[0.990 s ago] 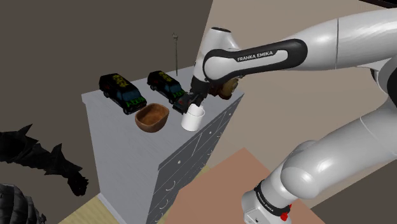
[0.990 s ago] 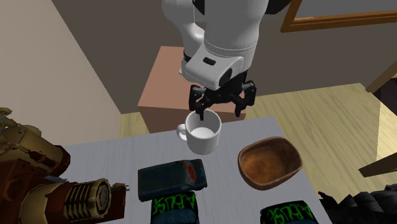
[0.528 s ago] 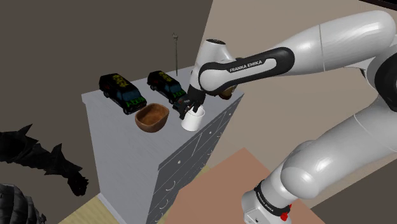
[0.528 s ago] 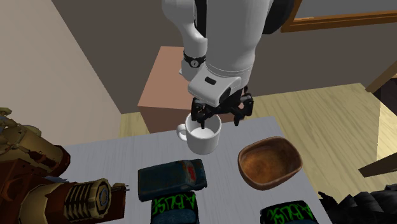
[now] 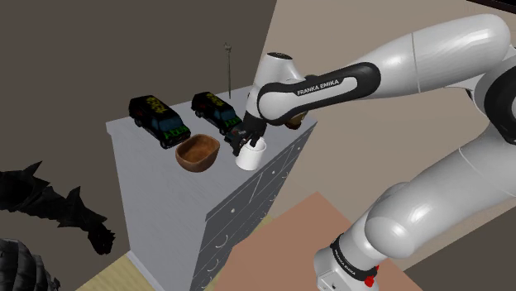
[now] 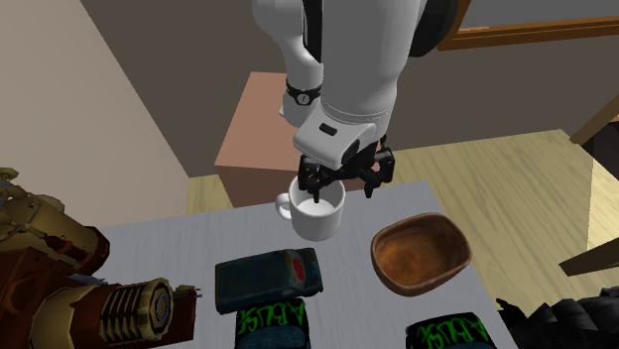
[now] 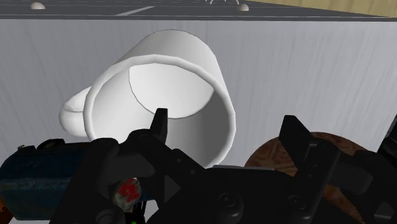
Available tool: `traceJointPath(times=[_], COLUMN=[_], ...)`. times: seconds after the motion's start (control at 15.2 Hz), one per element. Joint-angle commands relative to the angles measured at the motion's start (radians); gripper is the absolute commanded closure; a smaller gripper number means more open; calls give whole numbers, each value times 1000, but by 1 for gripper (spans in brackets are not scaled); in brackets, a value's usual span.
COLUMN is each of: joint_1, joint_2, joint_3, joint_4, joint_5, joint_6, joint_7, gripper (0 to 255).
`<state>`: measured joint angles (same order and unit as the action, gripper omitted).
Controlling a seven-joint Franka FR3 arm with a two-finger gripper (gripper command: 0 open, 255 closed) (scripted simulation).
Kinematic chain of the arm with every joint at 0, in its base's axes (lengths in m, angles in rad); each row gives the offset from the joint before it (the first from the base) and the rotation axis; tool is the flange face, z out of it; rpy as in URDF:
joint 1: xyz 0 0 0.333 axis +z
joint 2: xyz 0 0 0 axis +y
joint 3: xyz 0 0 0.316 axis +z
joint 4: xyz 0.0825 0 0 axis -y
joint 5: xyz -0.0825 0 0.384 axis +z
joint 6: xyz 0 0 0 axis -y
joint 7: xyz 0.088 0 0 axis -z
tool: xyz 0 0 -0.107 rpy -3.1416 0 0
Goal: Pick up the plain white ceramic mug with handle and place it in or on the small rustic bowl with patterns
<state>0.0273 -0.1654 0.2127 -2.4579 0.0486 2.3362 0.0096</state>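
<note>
While the white mug (image 6: 317,213) stands upright on the grey dresser top (image 6: 179,248), near its edge, its handle (image 6: 284,206) points to the second exterior view's left. The mug's opening faces up and the inside looks bare.

The tool (image 6: 342,188) hangs directly over the mug's rim, fingers apart. In the wrist view one finger (image 7: 160,121) reaches down inside the mug (image 7: 159,89), and the other (image 7: 292,130) stands outside the wall on the bowl's side. The wall lies between them; contact cannot be confirmed, and the mug's base rests on the dresser.

A brown bowl (image 6: 420,253) with a mottled inside sits near the mug, to the second exterior view's right, apart from it.

A dark toy car (image 6: 268,276) lies just beside the mug, on the side away from the arm. A second car (image 5: 157,118) is parked farther along, beyond the bowl (image 5: 198,153) in the shoulder view.
</note>
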Motion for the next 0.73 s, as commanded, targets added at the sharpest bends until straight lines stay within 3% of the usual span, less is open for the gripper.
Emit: traceJointPath(times=[0.0, 0.66], joint_1=[0, 0], joint_2=[0, -9], joint_3=[0, -1], joint_4=[0, 6], joint_5=[0, 2], joint_6=[0, -15], joint_7=[0, -1], gripper=[255, 255])
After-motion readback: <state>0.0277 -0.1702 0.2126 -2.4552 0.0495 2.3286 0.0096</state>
